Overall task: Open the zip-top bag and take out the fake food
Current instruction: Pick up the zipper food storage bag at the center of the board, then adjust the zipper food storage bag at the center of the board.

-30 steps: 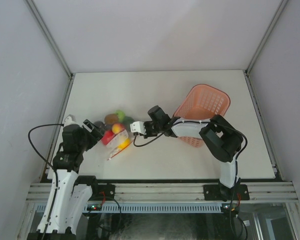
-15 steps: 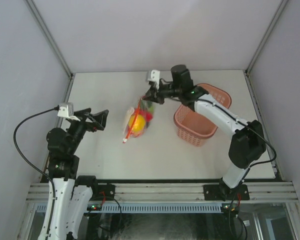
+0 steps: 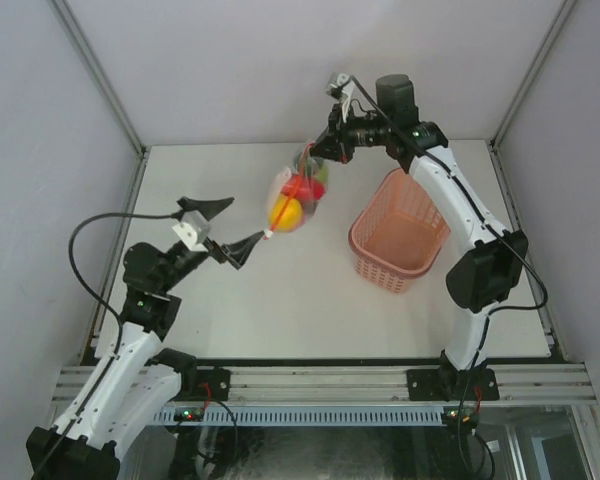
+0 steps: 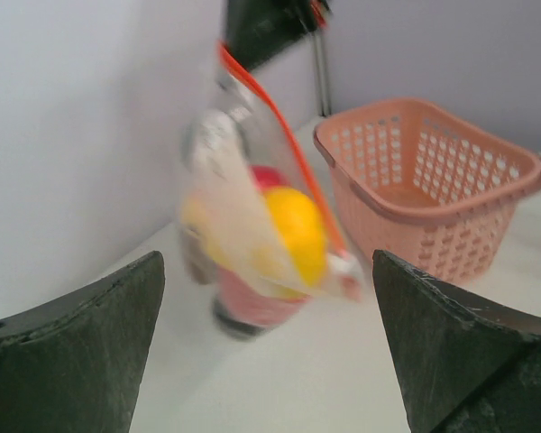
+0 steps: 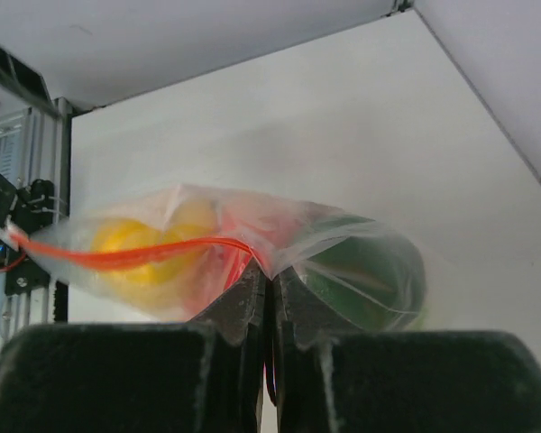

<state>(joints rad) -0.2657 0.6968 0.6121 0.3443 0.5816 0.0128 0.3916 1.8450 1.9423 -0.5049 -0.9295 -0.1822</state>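
Observation:
The clear zip-top bag [image 3: 296, 197] with its orange-red zip strip hangs in the air over the back of the table, full of fake food [image 3: 288, 211]: yellow, red and green pieces show through. My right gripper [image 3: 321, 153] is shut on the bag's top corner; in the right wrist view the bag [image 5: 234, 257] bulges just past the closed fingertips [image 5: 269, 273]. My left gripper [image 3: 232, 228] is open and empty, raised, just left of the bag's lower tip. In the left wrist view the bag [image 4: 261, 234] hangs blurred between the wide-open fingers [image 4: 81, 334].
A pink basket [image 3: 403, 229] stands on the white table [image 3: 230, 310] at the right, below the right arm; it also shows in the left wrist view [image 4: 433, 180]. Grey walls close the back and sides.
The right gripper has lifted the bag up and back from the table. The left gripper opened a little wider and has swung up and right towards the bag's lower tip.

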